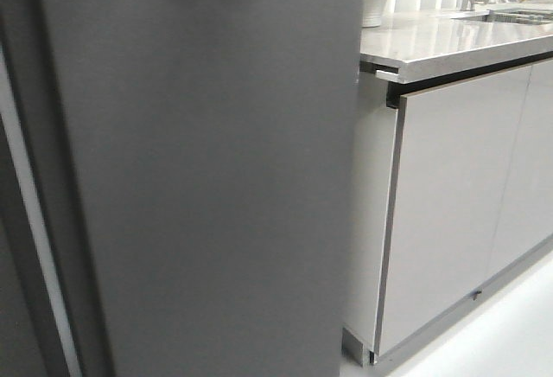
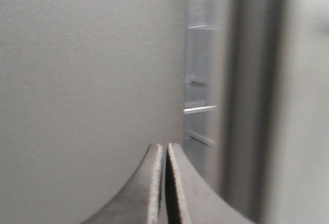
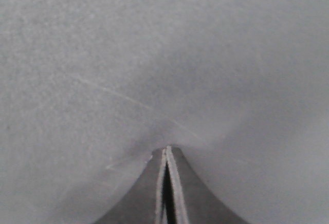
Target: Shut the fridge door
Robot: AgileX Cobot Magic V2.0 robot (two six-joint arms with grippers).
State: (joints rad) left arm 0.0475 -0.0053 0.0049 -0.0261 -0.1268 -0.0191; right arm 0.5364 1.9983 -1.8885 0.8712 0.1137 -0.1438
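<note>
Fridge door [image 1: 207,178]: dark-grey panel filling 9 to 12 o'clock, gap remaining, not yet shut | Right gripper [image 3: 166,152]: pinched narrow, empty, tips pressed on panel, apparently for pushing | Left gripper [image 2: 165,149]: pinched narrow, empty, beside door edge | Cabinet doors [image 1: 449,213]: 3 o'clock.

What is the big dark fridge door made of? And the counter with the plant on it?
The fridge door looks like matte dark-grey painted metal or laminate: flat, with no shine. Up close, under the right hand, it looks finely grainy with faint scratches. The counter seems to be polished stone or a stone look-alike: pale, speckled and glossy. I can't be certain of either from looks alone.
</note>
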